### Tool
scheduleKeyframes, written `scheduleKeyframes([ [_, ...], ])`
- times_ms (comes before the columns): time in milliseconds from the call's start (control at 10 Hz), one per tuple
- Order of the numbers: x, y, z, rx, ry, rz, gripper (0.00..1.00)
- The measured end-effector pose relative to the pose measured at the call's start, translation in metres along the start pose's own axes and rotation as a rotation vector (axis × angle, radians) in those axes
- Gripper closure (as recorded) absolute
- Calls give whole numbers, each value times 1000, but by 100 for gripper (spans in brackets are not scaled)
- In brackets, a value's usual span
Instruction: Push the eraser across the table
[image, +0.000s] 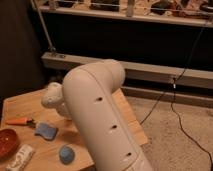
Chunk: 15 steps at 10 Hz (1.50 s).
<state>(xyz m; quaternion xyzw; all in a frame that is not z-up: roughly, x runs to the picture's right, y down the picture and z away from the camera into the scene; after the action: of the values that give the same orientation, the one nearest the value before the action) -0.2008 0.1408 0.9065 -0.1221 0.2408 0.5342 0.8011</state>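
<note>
The eraser does not show; it is hidden or out of view. The light wooden table (30, 107) fills the lower left. My gripper (61, 111) hangs over the middle of the table, just right of the flat blue sponge (46, 131). Only its white wrist end (52, 96) shows clearly. Its lower part is behind my big white arm (100, 115), which crosses the foreground.
On the table's left part lie an orange toy carrot, a red bowl (7, 141), a white packet (20, 157) and a rounded blue lump (66, 154). A black cable (175, 100) runs over the carpet at right. A rail and dark wall stand behind.
</note>
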Motion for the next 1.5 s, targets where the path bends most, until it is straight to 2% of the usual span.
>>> scheduleKeyframes([
  [200,-42,-17,-20,130,-104,-43,100],
  [400,-68,-18,-46,205,-203,-45,100],
  [600,-68,-19,-55,218,-234,-24,100],
  [700,-58,-20,-57,217,-223,-6,100],
  [900,-22,-21,-56,201,-136,29,100],
  [1100,21,-21,-62,148,-8,74,100],
  [1200,30,-23,-65,124,21,94,100],
  [1300,39,-25,-68,82,49,126,100],
  [1400,45,-29,-71,10,62,173,100],
  [1500,46,-34,-70,-29,60,198,100],
])
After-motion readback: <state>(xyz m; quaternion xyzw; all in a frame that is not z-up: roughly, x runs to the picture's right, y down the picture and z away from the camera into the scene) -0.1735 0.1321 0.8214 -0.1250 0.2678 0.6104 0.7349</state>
